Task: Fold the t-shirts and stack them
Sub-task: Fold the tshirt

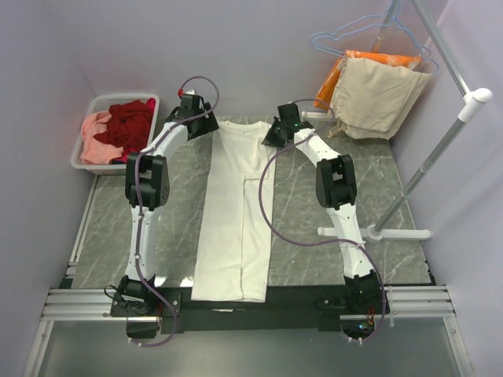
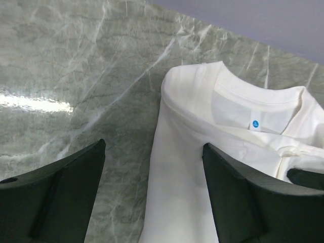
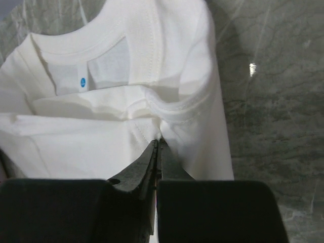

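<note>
Grey-green marbled table point(image 1: 314, 204) carries the white cotton t-shirt point(image 1: 236, 212), folded into a long strip at centre, collar toward 12 o'clock. Risk: the right gripper point(image 3: 157, 144) is clamped shut on only a thin pinch of fold at the 1 o'clock shoulder, so a lift could shed it or drag the layers apart. Left gripper point(image 2: 153, 147) stands wide open, empty, beside the 11 o'clock shoulder.

Soft, even light from above fills all three views, leaving only faint shadows beside the white t-shirt point(image 3: 101, 136). The polished table point(image 2: 126, 76) throws a bright glare streak in the left wrist view, and the shirt's folds look nearly washed out.
</note>
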Tool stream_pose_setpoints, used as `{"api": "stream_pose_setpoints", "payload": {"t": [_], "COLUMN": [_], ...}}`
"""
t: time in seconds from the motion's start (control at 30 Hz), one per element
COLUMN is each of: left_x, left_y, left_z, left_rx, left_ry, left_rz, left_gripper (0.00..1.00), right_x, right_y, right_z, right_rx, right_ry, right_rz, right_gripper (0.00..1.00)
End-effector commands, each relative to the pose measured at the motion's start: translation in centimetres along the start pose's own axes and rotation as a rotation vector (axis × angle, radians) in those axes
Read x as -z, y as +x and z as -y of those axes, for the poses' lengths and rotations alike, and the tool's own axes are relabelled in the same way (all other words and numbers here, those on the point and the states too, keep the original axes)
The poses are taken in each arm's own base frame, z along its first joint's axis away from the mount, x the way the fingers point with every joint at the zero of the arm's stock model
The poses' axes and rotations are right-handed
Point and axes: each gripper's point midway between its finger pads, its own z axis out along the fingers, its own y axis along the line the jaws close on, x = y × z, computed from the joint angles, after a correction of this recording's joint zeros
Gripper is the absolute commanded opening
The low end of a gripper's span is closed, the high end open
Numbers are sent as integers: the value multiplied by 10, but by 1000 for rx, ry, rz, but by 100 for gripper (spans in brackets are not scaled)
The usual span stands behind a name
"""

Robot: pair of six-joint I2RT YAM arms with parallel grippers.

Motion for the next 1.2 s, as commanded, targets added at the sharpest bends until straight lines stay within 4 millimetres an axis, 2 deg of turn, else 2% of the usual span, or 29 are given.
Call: {"api": "stream_pose_setpoints", "payload": {"t": [0.0, 0.3, 0.6, 0.87, 1.17], "left_x": [39, 34, 17, 1, -14], "left_y": [-51, -46, -24, -6, 9], "left_z": [23, 22, 9, -10, -6], "left_rx": [23, 16, 12, 9, -1], "left_ry": [87, 90, 56, -27, -26], "left_rz": [137, 118, 65, 39, 12], "left_gripper": [84, 84, 84, 85, 85], "right_x": [29, 43, 59, 73, 79], "right_y": [-39, -57, -76, -77, -64], "right_z": [-14, -8, -7, -2, 10], "right_rx": [-14, -32, -41, -40, -47], "right_ry": [-20, -5, 0, 8, 43], "right_rz": [110, 167, 249, 279, 251], "right_gripper": [0, 0, 0, 0, 0]}}
